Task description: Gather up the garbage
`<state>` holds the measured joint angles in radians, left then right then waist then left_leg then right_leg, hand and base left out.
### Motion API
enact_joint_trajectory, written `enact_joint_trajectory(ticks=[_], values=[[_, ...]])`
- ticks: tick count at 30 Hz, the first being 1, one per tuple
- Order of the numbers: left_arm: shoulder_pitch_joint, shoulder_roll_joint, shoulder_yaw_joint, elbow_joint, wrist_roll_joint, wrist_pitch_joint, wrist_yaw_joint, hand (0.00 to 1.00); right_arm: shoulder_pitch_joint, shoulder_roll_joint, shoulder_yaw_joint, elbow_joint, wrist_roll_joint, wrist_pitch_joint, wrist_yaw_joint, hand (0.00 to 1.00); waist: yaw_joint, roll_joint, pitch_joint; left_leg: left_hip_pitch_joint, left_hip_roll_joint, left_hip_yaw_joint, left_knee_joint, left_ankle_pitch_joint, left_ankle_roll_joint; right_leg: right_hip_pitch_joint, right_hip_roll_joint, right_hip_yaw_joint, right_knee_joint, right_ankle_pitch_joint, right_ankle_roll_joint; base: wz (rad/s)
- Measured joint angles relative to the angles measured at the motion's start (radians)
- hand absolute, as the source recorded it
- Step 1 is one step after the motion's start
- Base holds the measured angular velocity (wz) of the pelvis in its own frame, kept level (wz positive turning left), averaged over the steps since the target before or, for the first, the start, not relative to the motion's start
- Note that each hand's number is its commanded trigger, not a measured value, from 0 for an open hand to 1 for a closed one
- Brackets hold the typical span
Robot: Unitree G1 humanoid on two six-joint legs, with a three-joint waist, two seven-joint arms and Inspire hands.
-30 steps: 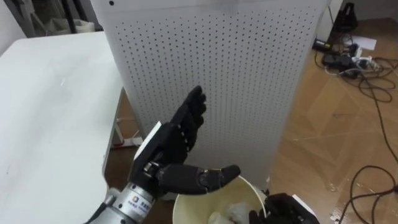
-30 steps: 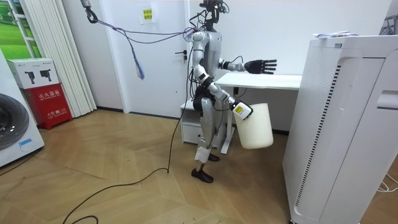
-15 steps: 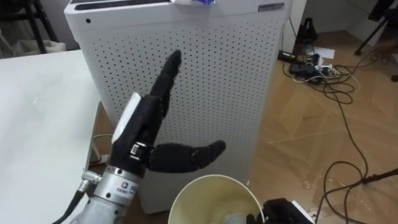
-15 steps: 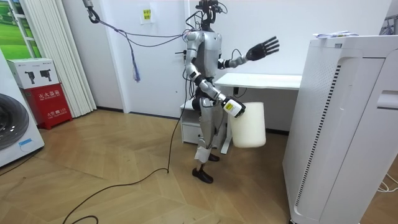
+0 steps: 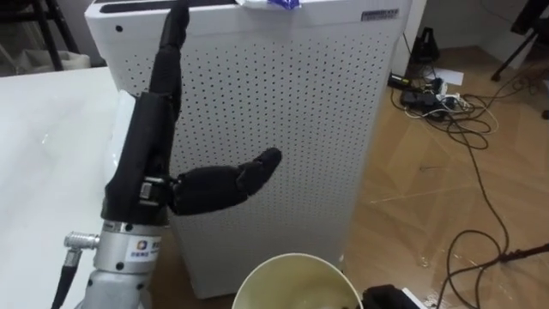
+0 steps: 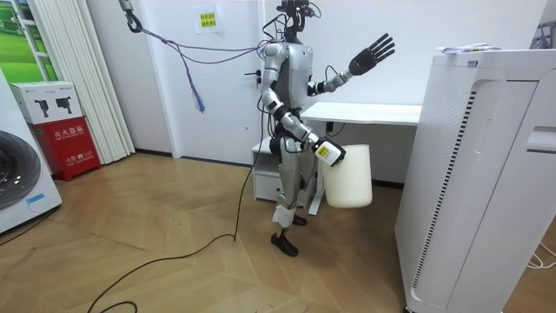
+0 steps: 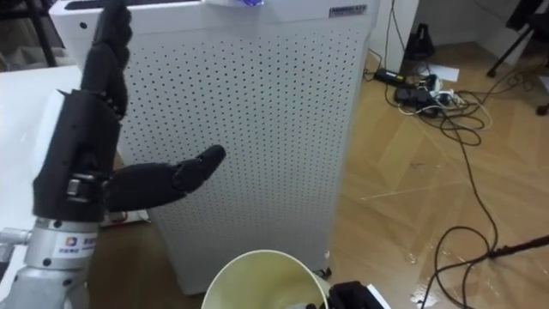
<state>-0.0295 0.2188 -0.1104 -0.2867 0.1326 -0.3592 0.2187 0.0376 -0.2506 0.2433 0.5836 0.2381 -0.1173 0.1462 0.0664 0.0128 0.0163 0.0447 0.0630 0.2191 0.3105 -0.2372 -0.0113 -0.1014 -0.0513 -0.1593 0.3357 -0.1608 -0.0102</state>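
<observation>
A small blue and white scrap of garbage [image 5: 270,3] lies on top of the tall white perforated appliance [image 5: 292,129] right before me; it also shows in the room view as the scrap [image 6: 465,49]. My left hand [image 5: 146,146] is raised upright in front of the appliance, open, fingers straight up and thumb out to the right, left of the scrap. In the room view the left hand [image 6: 369,54] is lifted above the desk. A cream bin [image 5: 292,273] hangs low in front, held at its rim by my right hand [image 5: 390,298].
A white table [image 5: 43,154] is at my left, seen in the room view as the desk [image 6: 365,111] behind me. Cables [image 5: 463,94] lie on the wood floor at the right. A washing machine [image 6: 17,183] and red box [image 6: 69,139] stand far off.
My left arm has swung up, from reaching level to standing upright with the fingers pointing up. The head view has tilted upward, bringing the appliance's top into view.
</observation>
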Motion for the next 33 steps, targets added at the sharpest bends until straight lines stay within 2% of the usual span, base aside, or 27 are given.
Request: enact_joint_trajectory(ticks=[2,3,4,5,6,7,8,9,10,12,13,14,16,19,20,22,23,25,27,29,30,33], values=[[0.000,0.001,0.011,0.000,0.013,0.000,0.012,0.00,0.001,0.002,0.000,0.000,-0.002,0.000,0.006,1.00,-0.005,0.003,0.0002,-0.019,0.005,-0.002,0.047,0.000,0.000,0.001,-0.001,-0.005,0.010,-0.005,-0.009,-0.17],[0.000,0.001,0.019,0.000,0.030,0.000,0.016,0.00,0.002,0.004,0.000,0.000,-0.004,0.000,0.011,1.00,-0.007,0.003,0.0016,-0.054,0.015,-0.003,0.125,0.000,0.000,0.006,0.000,-0.001,0.009,-0.007,-0.015,0.00],[0.001,0.001,0.021,0.000,0.044,0.000,0.019,0.00,0.004,0.005,0.000,0.000,-0.005,0.000,0.013,1.00,-0.007,0.001,0.0078,-0.121,0.024,-0.022,0.241,-0.001,-0.007,0.017,-0.006,0.023,0.011,-0.012,-0.021,-0.03],[0.002,-0.003,0.021,0.000,0.057,-0.002,0.020,0.00,0.006,0.008,-0.001,0.001,-0.004,0.000,0.014,1.00,-0.003,-0.006,0.0109,-0.144,0.014,-0.045,0.247,-0.010,-0.003,0.019,-0.008,0.029,0.012,-0.015,-0.022,0.00],[0.001,-0.005,0.020,0.000,0.087,-0.012,0.024,0.00,0.006,-0.002,-0.006,0.001,-0.002,0.000,0.018,1.00,-0.002,-0.003,0.0097,-0.189,-0.016,-0.085,0.168,-0.017,-0.005,0.016,-0.011,0.039,0.013,-0.027,-0.025,0.00],[0.001,-0.005,0.020,0.000,0.102,-0.020,0.028,0.00,0.007,-0.010,-0.010,0.002,-0.001,0.000,0.021,1.00,0.000,0.000,0.0081,-0.213,-0.027,-0.097,0.120,-0.005,-0.010,0.011,-0.012,0.043,0.017,-0.034,-0.024,-0.16],[0.004,-0.006,0.020,0.000,0.121,-0.036,0.036,0.00,0.014,-0.022,-0.014,0.008,-0.001,0.000,0.025,1.00,0.016,0.005,0.0063,-0.250,-0.046,-0.123,0.045,0.049,-0.012,0.000,-0.013,0.059,0.041,-0.053,-0.011,-0.52],[0.013,-0.007,0.023,-0.001,0.136,-0.052,0.051,0.00,0.024,-0.033,-0.013,0.014,-0.004,-0.001,0.026,1.00,0.044,0.011,0.0016,-0.259,-0.053,-0.136,0.033,0.102,-0.009,-0.007,-0.013,0.071,0.078,-0.074,0.002,-0.57],[0.017,-0.008,0.027,-0.002,0.153,-0.064,0.064,0.00,0.036,-0.028,-0.013,0.016,-0.005,-0.001,0.027,1.00,0.050,0.016,-0.0071,-0.246,-0.056,-0.133,0.033,0.137,0.030,-0.002,-0.016,0.054,0.102,-0.092,0.015,-0.36],[0.021,-0.008,0.030,-0.002,0.188,-0.078,0.080,0.00,0.045,-0.022,-0.013,0.023,-0.005,-0.001,0.043,1.00,0.045,-0.006,-0.0010,-0.224,-0.059,-0.115,0.030,0.134,0.035,0.009,-0.040,0.027,0.103,-0.105,0.023,0.10],[0.026,-0.008,0.030,-0.002,0.196,-0.084,0.084,0.00,0.045,-0.022,-0.013,0.028,-0.004,-0.002,0.051,1.00,0.041,-0.011,-0.0011,-0.223,-0.060,-0.116,0.031,0.132,0.037,0.014,-0.043,0.023,0.097,-0.106,0.025,0.11],[0.029,-0.007,0.030,-0.002,0.212,-0.087,0.087,0.00,0.046,-0.019,-0.015,0.034,-0.004,-0.004,0.053,1.00,0.041,-0.020,-0.0023,-0.225,-0.062,-0.116,0.037,0.127,0.044,0.016,-0.046,0.016,0.096,-0.107,0.022,0.05],[0.028,-0.001,0.030,-0.002,0.213,-0.087,0.095,0.00,0.043,-0.017,-0.014,0.034,-0.004,-0.004,0.051,1.00,0.046,-0.022,-0.0039,-0.230,-0.062,-0.116,0.068,0.112,0.050,0.019,-0.049,0.017,0.099,-0.110,0.016,-0.02],[0.024,0.004,0.030,-0.002,0.212,-0.088,0.105,0.00,0.042,-0.012,-0.012,0.034,-0.004,-0.004,0.050,1.00,0.046,-0.023,-0.0036,-0.230,-0.069,-0.117,0.118,0.065,0.056,0.033,-0.058,0.020,0.122,-0.138,0.026,0.00],[0.016,0.004,0.030,-0.002,0.212,-0.088,0.105,0.00,0.041,-0.009,-0.011,0.033,-0.004,-0.004,0.049,1.00,0.046,-0.023,-0.0030,-0.234,-0.076,-0.117,0.151,0.037,0.060,0.031,-0.070,0.018,0.154,-0.161,0.031,0.00],[0.013,0.005,0.030,-0.002,0.217,-0.089,0.109,0.00,0.041,-0.009,-0.006,0.033,-0.004,-0.004,0.038,1.00,0.048,-0.023,-0.0027,-0.222,-0.101,-0.102,0.187,-0.020,0.076,0.015,-0.109,0.015,0.261,-0.207,0.058,-0.08],[0.010,0.005,0.030,-0.002,0.226,-0.089,0.114,0.00,0.040,-0.011,-0.006,0.033,-0.004,-0.004,0.036,1.00,0.048,-0.020,-0.0029,-0.222,-0.107,-0.099,0.197,-0.030,0.080,0.007,-0.119,0.009,0.300,-0.209,0.062,-0.07],[-0.007,0.013,0.030,-0.002,0.256,-0.090,0.134,0.00,0.040,-0.009,0.001,0.032,-0.008,-0.004,0.027,1.00,0.044,-0.022,-0.0004,-0.199,-0.127,-0.082,0.210,-0.053,0.100,-0.023,-0.162,-0.006,0.415,-0.205,0.068,0.00],[-0.014,0.024,0.030,-0.002,0.256,-0.106,0.146,0.00,0.040,-0.007,0.008,0.030,-0.007,-0.004,0.027,1.00,0.034,-0.013,0.0014,-0.184,-0.124,-0.078,0.217,-0.066,0.108,-0.022,-0.165,-0.006,0.426,-0.192,0.084,0.00],[-0.028,0.040,0.031,-0.003,0.257,-0.115,0.163,0.00,0.040,-0.005,0.009,0.029,-0.007,-0.004,0.031,1.00,0.033,-0.006,0.0047,-0.180,-0.123,-0.082,0.219,-0.072,0.116,-0.008,-0.160,-0.010,0.401,-0.188,0.087,0.02],[-0.030,0.044,0.031,-0.007,0.256,-0.115,0.172,0.00,0.040,-0.005,0.009,0.026,-0.007,-0.005,0.029,1.00,0.024,0.002,0.0065,-0.183,-0.122,-0.090,0.213,-0.073,0.118,0.004,-0.155,-0.020,0.363,-0.185,0.093,0.04],[-0.032,0.046,0.031,-0.011,0.308,-0.111,0.191,0.00,0.040,-0.006,0.009,0.021,-0.010,-0.005,0.031,1.00,0.026,0.009,0.0028,-0.204,-0.119,-0.098,0.204,-0.071,0.121,0.036,-0.135,-0.037,0.227,-0.184,0.095,-0.12]])
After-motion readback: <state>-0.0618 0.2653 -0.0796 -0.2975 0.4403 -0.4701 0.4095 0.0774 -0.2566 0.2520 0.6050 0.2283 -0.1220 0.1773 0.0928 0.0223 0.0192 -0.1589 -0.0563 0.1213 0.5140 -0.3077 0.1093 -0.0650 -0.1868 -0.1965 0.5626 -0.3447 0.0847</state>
